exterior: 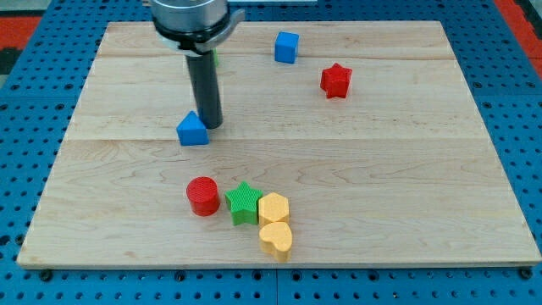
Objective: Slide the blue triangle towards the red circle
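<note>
The blue triangle lies on the wooden board left of centre. My tip rests just to its right and slightly above it, touching or nearly touching its upper right side. The red circle stands below the triangle, toward the view's bottom, well apart from it. The rod rises straight up to the arm's dark head at the view's top.
A green star stands just right of the red circle, with a yellow hexagon and a yellow heart beside it. A blue cube and a red star lie at the upper right. Something green peeks from behind the rod.
</note>
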